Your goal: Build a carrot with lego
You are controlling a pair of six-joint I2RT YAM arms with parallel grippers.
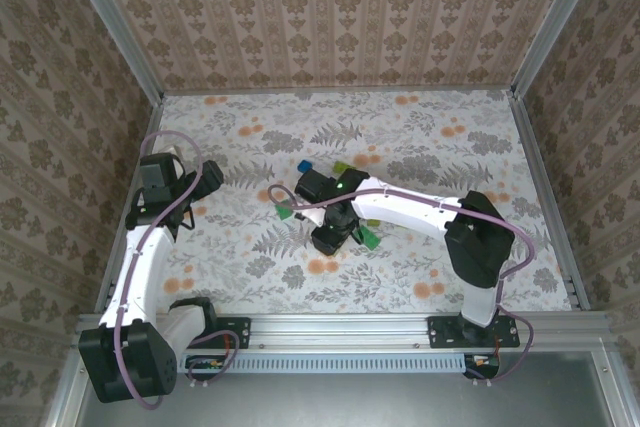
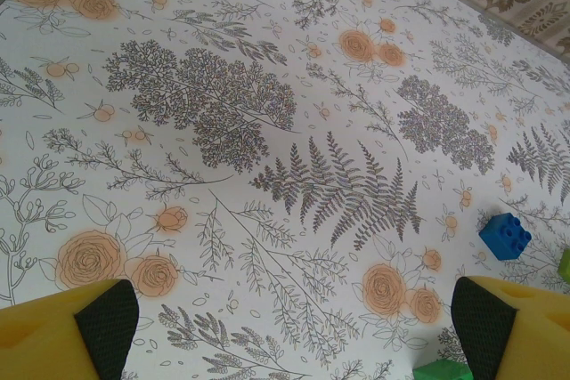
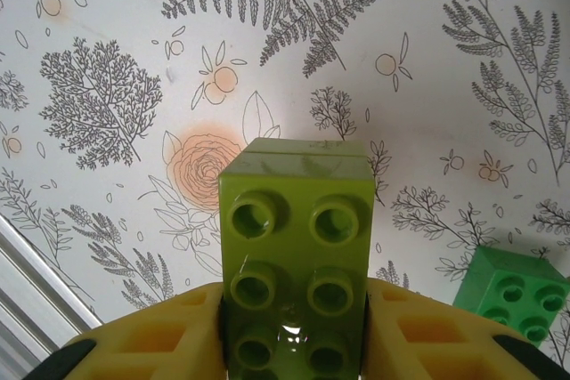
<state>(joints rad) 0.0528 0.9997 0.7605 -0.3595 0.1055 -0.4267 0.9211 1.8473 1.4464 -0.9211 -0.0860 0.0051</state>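
Near the middle of the floral table (image 1: 450, 147), the right gripper (image 1: 333, 235) reaches in from the right side. Seen from its wrist camera, its two yellow fingers (image 3: 169, 335) are closed narrowly on a light green brick (image 3: 298, 246). They grip the brick's long sides, with its studs facing up toward the camera. A dark green brick (image 3: 512, 289) lies on the table just to the right, apart from the held one. The held brick hangs above the table.

At the left side of the table, the left gripper (image 2: 294, 331) hovers with its fingers spread wide and nothing between them. Ahead of it to the right lies a blue brick (image 2: 505, 236). Another green brick (image 2: 441, 371) sits nearer, at the bottom edge of that view.

Judging by this, the step in hand is picking up one green piece, likely for the carrot's leafy top. The next move probably calls for carrying it over a partner brick, lining it up squarely with that brick's studs, and pressing straight down. Something would need to steady the lower brick so it does not slide.
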